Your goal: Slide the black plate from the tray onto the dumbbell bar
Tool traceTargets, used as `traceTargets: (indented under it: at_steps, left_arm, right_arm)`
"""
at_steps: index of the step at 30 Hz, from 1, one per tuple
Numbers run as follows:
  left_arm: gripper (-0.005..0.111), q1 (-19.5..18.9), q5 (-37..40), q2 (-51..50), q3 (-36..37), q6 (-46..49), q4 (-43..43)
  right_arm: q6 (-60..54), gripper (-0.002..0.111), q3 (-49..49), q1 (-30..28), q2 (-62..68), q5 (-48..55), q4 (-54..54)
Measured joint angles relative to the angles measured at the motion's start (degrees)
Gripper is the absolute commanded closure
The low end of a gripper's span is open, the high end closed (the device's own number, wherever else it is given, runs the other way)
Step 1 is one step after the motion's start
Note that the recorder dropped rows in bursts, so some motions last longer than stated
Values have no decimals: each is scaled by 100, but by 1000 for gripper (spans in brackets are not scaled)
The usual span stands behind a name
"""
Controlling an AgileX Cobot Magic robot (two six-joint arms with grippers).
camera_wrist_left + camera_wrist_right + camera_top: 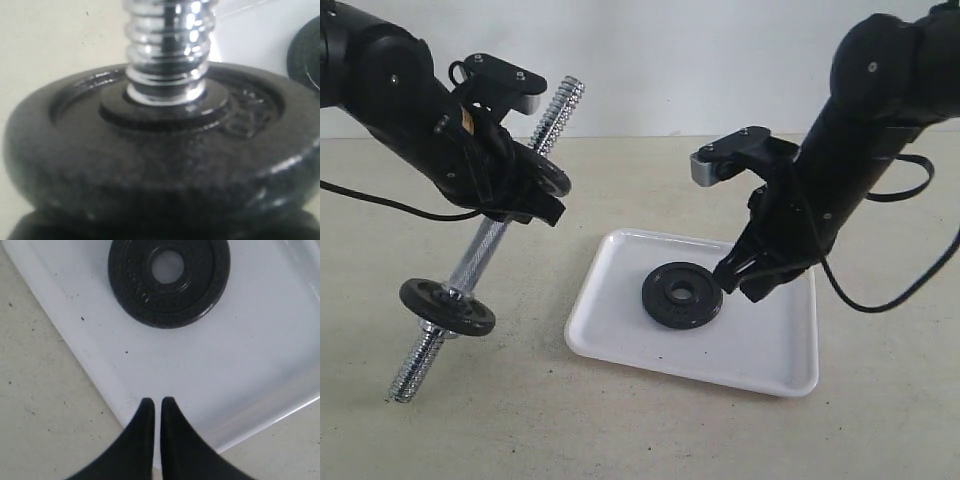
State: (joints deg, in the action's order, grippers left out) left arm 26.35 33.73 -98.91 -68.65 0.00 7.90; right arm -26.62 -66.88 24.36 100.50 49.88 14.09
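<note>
progress: early, by my read. The black plate (682,295) lay flat in the tray (740,352), not gripped and not on the dumbbell bar (485,250).
plate location: about mid-tray, hub side up, hole clear.
done so far: the bar was held up at a slant over the surface (650,430), with its upper threaded end leaning toward the tray side. Its lower end was down by the surface; I couldn't tell if it touched.
left to do: take the plate, lift it out, line its hole up with the free bar end, slide it on.
right tool (732,280): fingers together and empty, low over the tray just beside the plate. The wrist view showed a gap between them.
left tool (525,195): looked clamped on the bar's middle stretch. The jaws were hidden behind the arm and a disc, so that grip is my reading.
on the bar: two other black discs. The lower disc (447,307) sat near the bottom threads and the upper disc (545,175) right at the left tool, with threads running through its hub.
in the way: the right tool would need to open first. A flat plate offers little edge to pinch. The coarse threads may snag the hole. The upper disc limits how far the plate can slide.
other: a black cable (880,290) looped off the right arm near the tray's right side.
</note>
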Motion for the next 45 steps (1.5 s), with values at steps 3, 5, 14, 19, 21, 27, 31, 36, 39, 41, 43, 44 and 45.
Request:
traceTargets:
  at_steps: [3, 5, 14, 19, 21, 27, 31, 36, 39, 41, 43, 44, 45]
  left_arm:
    - [102, 0, 85, 155, 0, 0, -21]
    - [102, 0, 182, 221, 0, 0, -33]
    - [102, 0, 604, 312, 10, 213, -85]
    - [102, 0, 624, 406, 10, 311, -198]
    - [102, 0, 651, 517, 10, 398, -257]
    - [102, 0, 760, 939, 10, 547, -282]
    - [102, 0, 894, 1194, 10, 558, -282]
    - [102, 0, 970, 1274, 10, 563, -282]
    - [102, 0, 980, 1274, 22, 563, -299]
    - [102, 0, 978, 1274, 22, 563, -329]
    - [102, 0, 978, 1274, 22, 563, -369]
    - [102, 0, 982, 1274, 22, 563, -375]
    - [102, 0, 992, 1274, 22, 563, -389]
  right_arm:
    - [369, 109, -379, 146, 204, 104, -274]
    - [544, 109, -598, 265, 281, 108, -365]
    - [552, 58, -999, 848, 495, 175, -671]
    - [799, 18, -1013, 1116, 698, -182, -1058]
    - [1053, 18, -1013, 1176, 750, -393, -1322]
    - [1694, 18, -1013, 1211, 773, -882, -1894]
    - [1830, 17, -1013, 1211, 784, -963, -1995]
    - [1851, 18, -1013, 1211, 784, -894, -2065]
    - [1852, 16, -1013, 1211, 784, -894, -2076]
    - [1852, 7, -1013, 1211, 784, -894, -2076]
    - [1838, 3, -1013, 1211, 784, -904, -2088]
    - [1838, 3, -1013, 1211, 784, -932, -2088]
    - [1838, 3, -1013, 1211, 784, -980, -2102]
